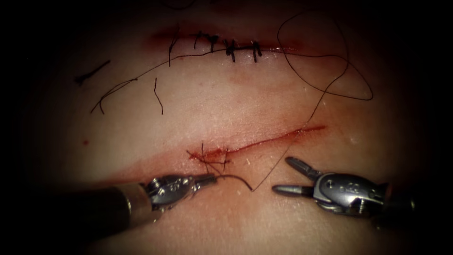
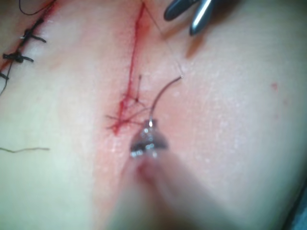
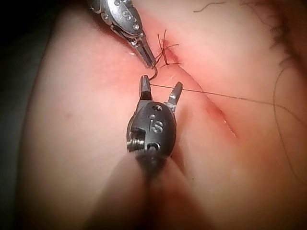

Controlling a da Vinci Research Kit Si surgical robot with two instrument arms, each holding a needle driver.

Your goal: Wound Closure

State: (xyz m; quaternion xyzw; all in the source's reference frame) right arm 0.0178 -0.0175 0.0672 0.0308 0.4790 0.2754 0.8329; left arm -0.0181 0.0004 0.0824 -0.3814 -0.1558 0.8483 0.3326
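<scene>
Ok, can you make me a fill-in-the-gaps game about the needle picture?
1. The left tool holds the ____.
2. The right tool's jaws are ____ and hold nothing.
3. The needle lies ____ the tissue, not in it.
4. The thread runs from the needle across the ____.

Missing words: needle; open; outside; cut

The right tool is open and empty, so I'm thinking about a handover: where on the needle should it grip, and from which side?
Probably the needle at mid-curve, approached from the right. The left tool clamps one end; the rest arcs free above the tissue toward the open right tool, ending where the thread joins.
</scene>
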